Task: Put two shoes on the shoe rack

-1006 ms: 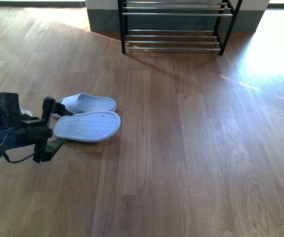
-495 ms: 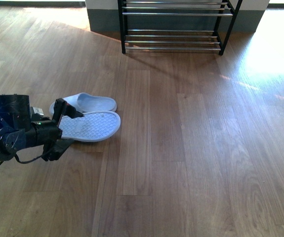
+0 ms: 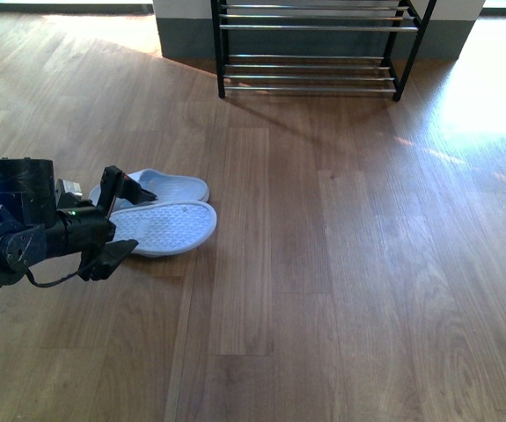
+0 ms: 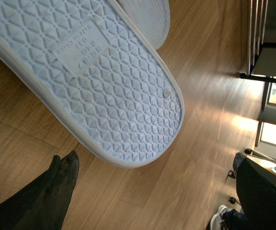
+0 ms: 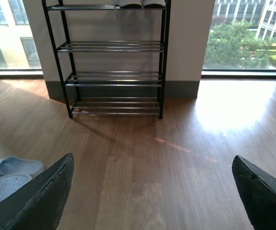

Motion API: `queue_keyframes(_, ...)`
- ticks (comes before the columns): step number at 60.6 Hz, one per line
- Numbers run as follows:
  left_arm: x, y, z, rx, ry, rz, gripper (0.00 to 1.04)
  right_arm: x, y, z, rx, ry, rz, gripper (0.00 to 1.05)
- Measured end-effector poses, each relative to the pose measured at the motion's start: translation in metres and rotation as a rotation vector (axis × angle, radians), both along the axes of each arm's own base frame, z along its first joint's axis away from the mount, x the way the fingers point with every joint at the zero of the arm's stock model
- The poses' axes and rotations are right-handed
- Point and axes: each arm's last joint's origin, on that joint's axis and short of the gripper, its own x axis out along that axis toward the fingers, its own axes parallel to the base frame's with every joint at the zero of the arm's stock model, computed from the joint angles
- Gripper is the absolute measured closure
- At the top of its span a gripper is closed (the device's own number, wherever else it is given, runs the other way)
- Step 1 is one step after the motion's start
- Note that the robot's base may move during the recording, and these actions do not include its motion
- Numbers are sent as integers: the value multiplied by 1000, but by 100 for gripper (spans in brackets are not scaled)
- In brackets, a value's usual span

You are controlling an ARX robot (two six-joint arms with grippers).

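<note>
L gripper (image 3: 122, 221) fingers (image 3: 128, 183) spread wide, one above & one below the heel end of an upturned slide sandal (image 3: 166, 227); whether they touch it can't be told. Fingers are black, flat, tapering to points. L arm lies low over the floor, reaching in from the left edge, blue-black cylindrical joint behind the wrist.

The upturned sandal is pale blue rubber, sole up, rounded oval outline w/ a raised diamond-grid tread; L wrist view (image 4: 87, 72) shows that tread close up plus a small moulded label patch, too fine to see from the front. Second sandal (image 3: 160, 185) lies right way up just behind it, strap arched.

R gripper (image 5: 152, 191) fingers (image 5: 44, 194) spread well apart, nothing between them, seen only in R wrist view.

Shoe rack (image 3: 310, 44) stands far across the wood-plank floor (image 3: 367, 264), against the wall: black metal side frames, thin shiny chrome bars. Front view cuts off its upper tiers; R wrist view (image 5: 114, 60) shows four tiers and, on the top one, white soles of the shoes (image 5: 135, 3), mostly cropped by the frame edge
</note>
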Motion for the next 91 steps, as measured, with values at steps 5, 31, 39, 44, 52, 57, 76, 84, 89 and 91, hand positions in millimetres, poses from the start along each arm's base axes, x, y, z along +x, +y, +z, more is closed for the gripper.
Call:
queue_keyframes(5,0,1,0,1,2,5,9,0,0,0,0,0,0,9)
queue_keyframes(31,-15,-15,-17,-27,308,173,9,0,0,0,0,0,0,9)
queue_keyframes(39,-27,-21,-25,-23,438,172,9,0,0,0,0,0,0,9)
queue_keyframes(44,-27,-24,-29,-21,439,166,9,0,0,0,0,0,0,9)
queue_keyframes(52,-20,-28,-34,-24,399,146,9,0,0,0,0,0,0,9)
queue_keyframes(57,-15,-29,-37,-26,367,131,9,0,0,0,0,0,0,9)
queue_keyframes(76,3,-19,-48,72,281,64,24,0,0,0,0,0,0,9)
queue_keyframes(84,4,-15,-47,74,241,81,43,0,0,0,0,0,0,9)
queue_keyframes(89,4,-12,-47,75,238,87,54,0,0,0,0,0,0,9)
queue_keyframes(91,4,-12,-47,77,239,88,59,0,0,0,0,0,0,9)
